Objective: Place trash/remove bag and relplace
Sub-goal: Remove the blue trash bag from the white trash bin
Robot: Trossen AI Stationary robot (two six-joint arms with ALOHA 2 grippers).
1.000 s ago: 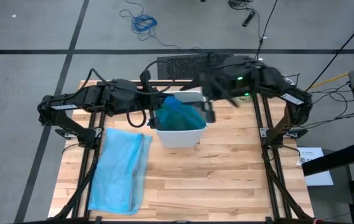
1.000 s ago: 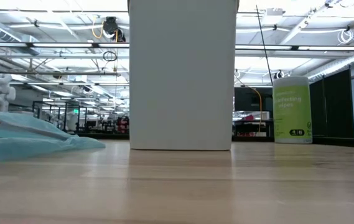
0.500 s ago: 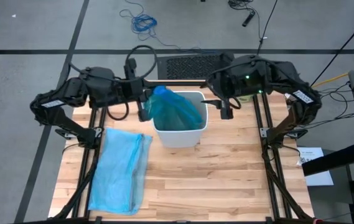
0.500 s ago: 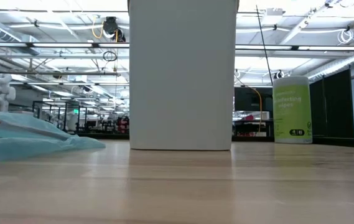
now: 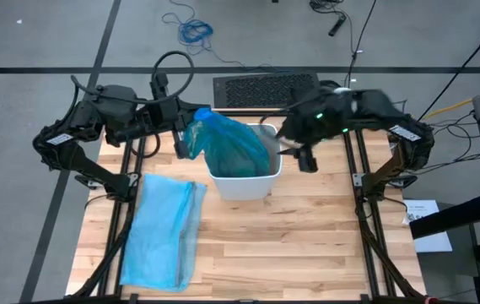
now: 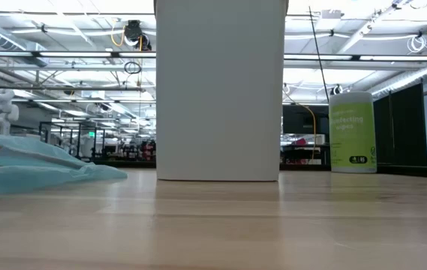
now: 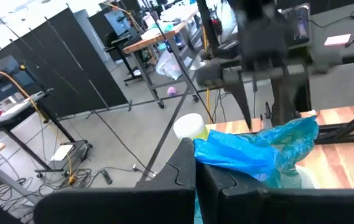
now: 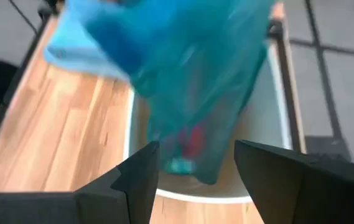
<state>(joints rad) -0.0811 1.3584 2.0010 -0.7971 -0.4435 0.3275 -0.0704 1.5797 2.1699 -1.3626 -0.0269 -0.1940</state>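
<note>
The teal-green bag (image 5: 227,145) is drawn up out of the white bin (image 5: 244,181), its lower part still inside the bin. My left gripper (image 5: 186,137) is shut on the bag's top at the bin's far left, above the rim. My right gripper (image 5: 303,156) is open and empty just right of the bin; in its wrist view (image 8: 192,177) the fingers stand apart in front of the bag (image 8: 183,81). Something red (image 8: 192,140) shows through the bag's bottom. The pale sky-blue bag (image 5: 164,232) lies flat on the table's left. My left gripper pinches the gathered top of the teal bag (image 7: 217,155) between its two shut fingers. It comes at the bag about level from the table's left. The bag hangs slanting from the fingers down into the bin, its bottom inside.
The green white-lidded canister (image 6: 352,131) stands at the table's far right, behind the bin (image 6: 221,90). The pale blue bag (image 6: 33,161) covers the left of the table. Bare wood (image 5: 307,245) lies near and right of the bin.
My left gripper has gone up and toward the table's left edge with the bag's top. The bag has been pulled from the bin's inside up over its left rim and stretched out. My right gripper has drawn back from the bin toward the right edge.
</note>
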